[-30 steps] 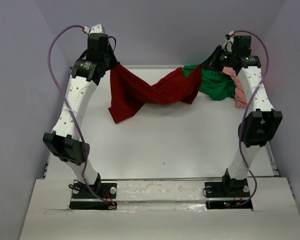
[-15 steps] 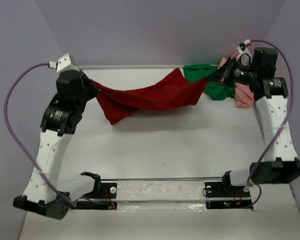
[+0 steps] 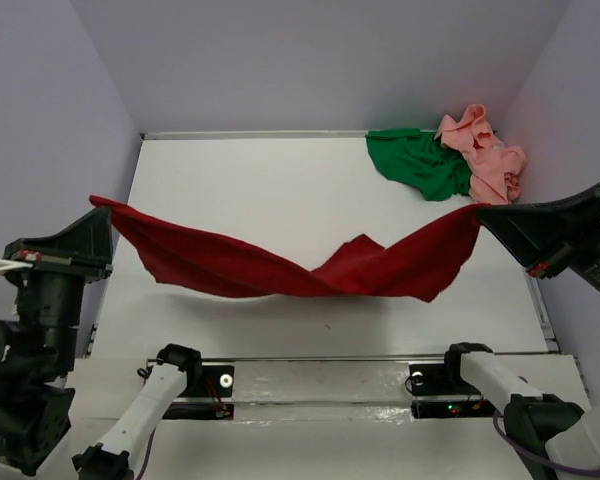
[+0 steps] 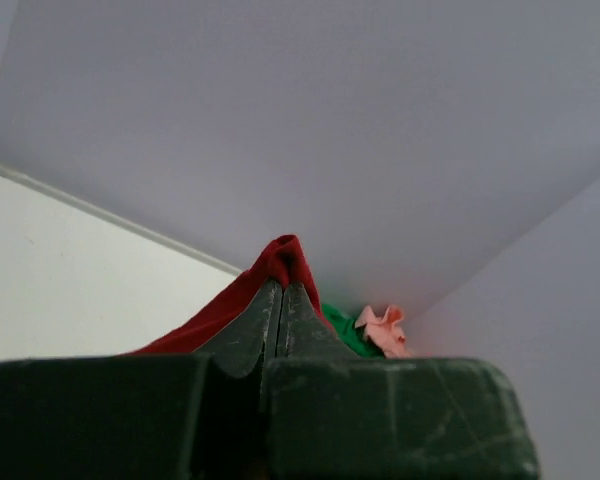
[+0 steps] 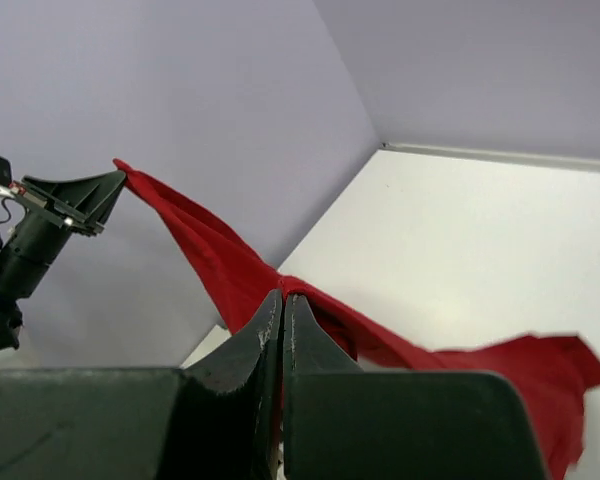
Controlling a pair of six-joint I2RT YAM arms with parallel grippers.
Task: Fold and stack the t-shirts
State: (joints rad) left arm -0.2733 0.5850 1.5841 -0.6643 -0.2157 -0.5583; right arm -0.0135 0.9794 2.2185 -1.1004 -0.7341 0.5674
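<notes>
The dark red t-shirt (image 3: 290,268) hangs stretched in the air above the table, sagging in the middle. My left gripper (image 3: 102,206) is shut on its left end, high at the left side. My right gripper (image 3: 483,214) is shut on its right end at the right side. In the left wrist view the red cloth (image 4: 270,275) shows at the tips of my left gripper (image 4: 283,286). The right wrist view has the red t-shirt (image 5: 230,262) running from my right gripper (image 5: 282,296) toward the other arm. The bright green t-shirt (image 3: 416,163) and the salmon pink t-shirt (image 3: 485,158) lie crumpled at the back right corner.
The white table (image 3: 270,180) is walled by lilac panels at the back and both sides. A metal rail (image 3: 320,365) with both arm bases runs along the near edge.
Both arms have swung back and outward from the far edge, pulling the red t-shirt toward the near side and stretching it out wide. The green and pink shirts are uncovered now.
</notes>
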